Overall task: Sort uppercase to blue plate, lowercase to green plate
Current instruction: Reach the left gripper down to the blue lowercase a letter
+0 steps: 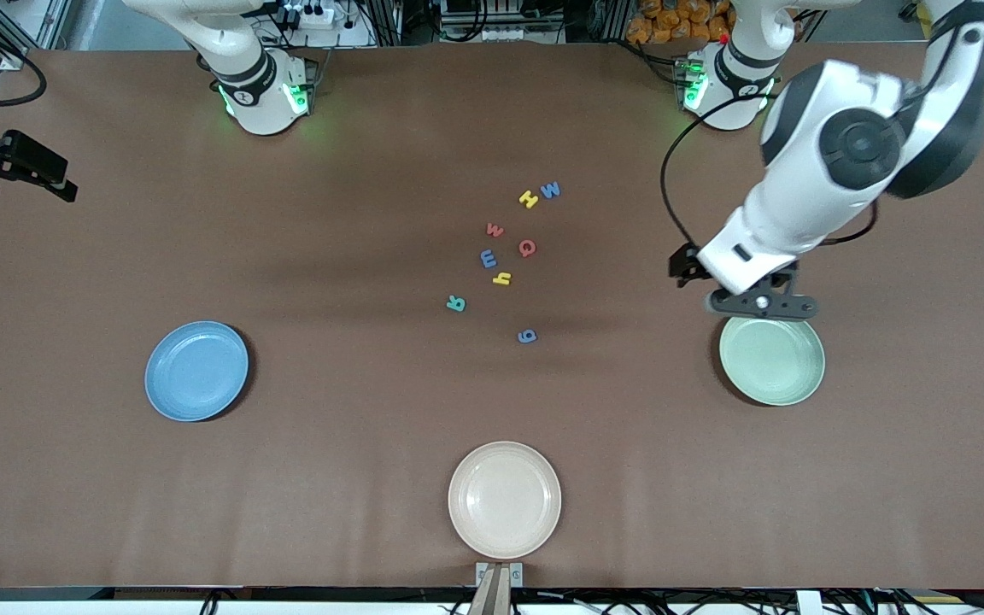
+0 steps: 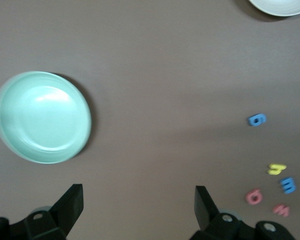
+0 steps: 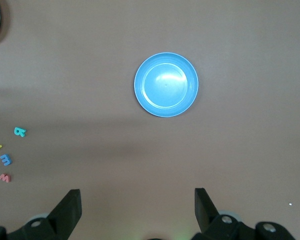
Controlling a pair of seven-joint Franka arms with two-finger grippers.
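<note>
Eight foam letters lie mid-table. The uppercase ones are the yellow H (image 1: 529, 199), blue W (image 1: 551, 190), red Q (image 1: 527, 248) and teal R (image 1: 456, 302). The lowercase ones are the red w (image 1: 495, 229), blue m (image 1: 489, 259), yellow h (image 1: 502, 278) and blue g (image 1: 527, 336). The blue plate (image 1: 196, 370) sits toward the right arm's end, the green plate (image 1: 772, 360) toward the left arm's end, and both hold nothing. My left gripper (image 1: 763, 307) (image 2: 138, 189) hangs open over bare table beside the green plate. My right gripper (image 3: 137, 192) is open, high over bare table, looking down on the blue plate (image 3: 166, 84).
A cream plate (image 1: 505, 499) sits near the table edge closest to the front camera, midway along it. My right gripper (image 1: 5, 162) juts in at the right arm's end of the table.
</note>
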